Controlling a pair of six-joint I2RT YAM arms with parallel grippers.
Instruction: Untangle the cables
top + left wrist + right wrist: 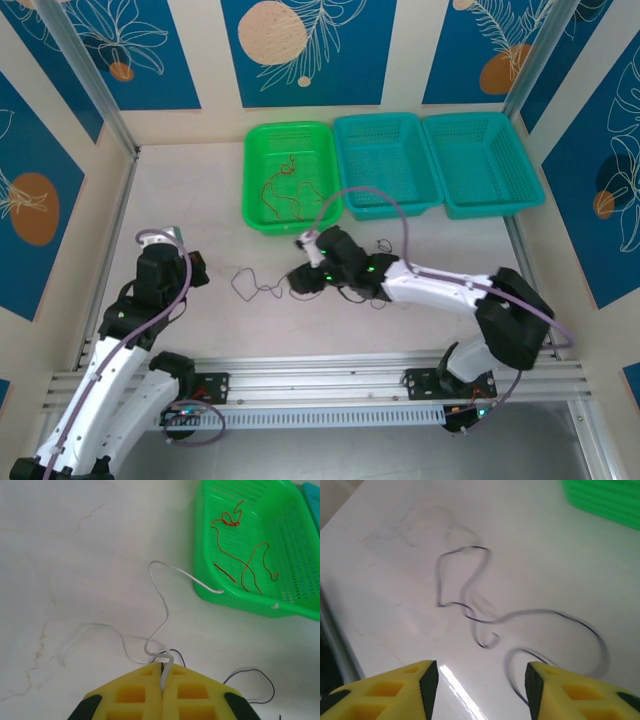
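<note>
Low in my left wrist frame, the left gripper [162,671] is pinched tight on a pale beige cable [166,612]. That cable snakes up toward the green basket [240,602] at upper right, where the reddish-brown cables [231,520] lie. The right gripper [481,672] is spread wide at the bottom of its frame, and just above it a dark purple cable [535,612] lies loose on the table [545,555].
</note>
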